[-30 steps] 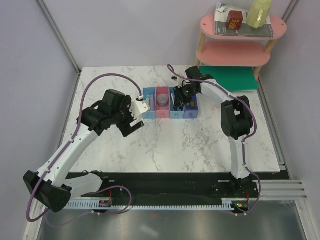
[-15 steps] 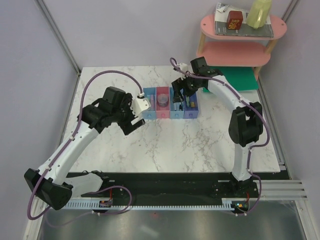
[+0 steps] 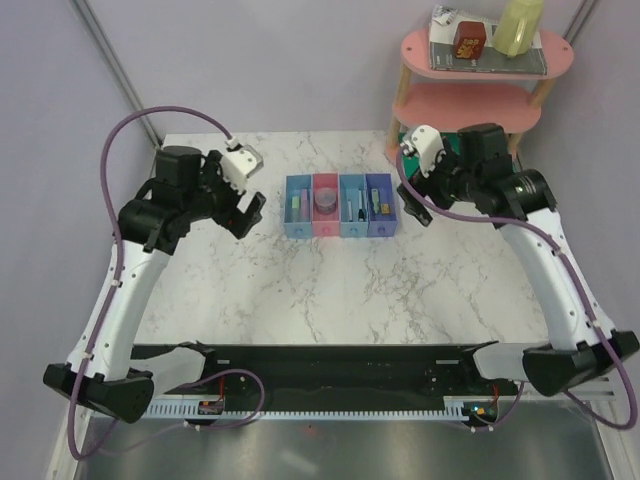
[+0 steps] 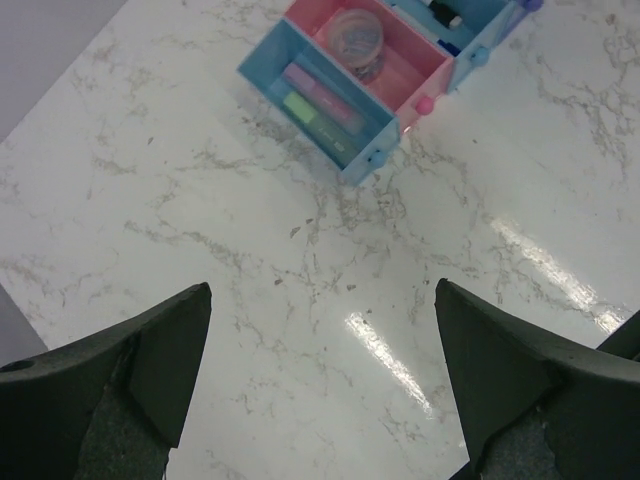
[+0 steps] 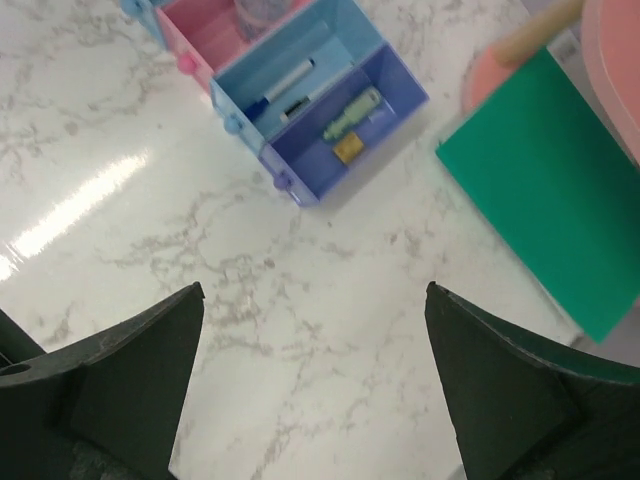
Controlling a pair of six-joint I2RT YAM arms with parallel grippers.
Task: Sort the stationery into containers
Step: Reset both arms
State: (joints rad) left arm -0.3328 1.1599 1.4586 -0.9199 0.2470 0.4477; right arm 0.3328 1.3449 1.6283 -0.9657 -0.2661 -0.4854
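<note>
The glossy white marble tabletop [image 3: 330,290], veined in grey, throws back streaks of glare in both wrist views. A pink round tiered shelf [image 3: 470,105] on pale wooden legs stands beyond the right end of the joined row of 4 small rectangular plastic bins [image 3: 339,205]. A flat matte green board [image 5: 540,190] lies on the marble just past that same end.

The left gripper [image 4: 322,290] hangs left of the row and apart from it. Its dark fingers are spread wide with only marble between them. The right gripper [image 5: 313,290] hangs right of the row, likewise spread wide and holding nothing.

From the row's left end:
- The 1st light blue bin [image 4: 295,128] holds a pink stick [image 4: 322,88] and a pale green stick [image 4: 322,115], lying side by side.
- The pink bin [image 4: 405,75] holds a round grey-purple roll [image 4: 358,33].
- The 2nd light blue bin [image 5: 330,50] holds a blue-and-white pen [image 5: 290,80] beside a thin black pen [image 5: 300,103].
- The purple bin [image 5: 310,165] holds another pale green stick [image 5: 350,113] and a small tan piece [image 5: 347,148].

Each bin's near wall carries a small round knob. Open marble runs from the row's near side to the black rail [image 3: 330,355] at the table's near edge.
</note>
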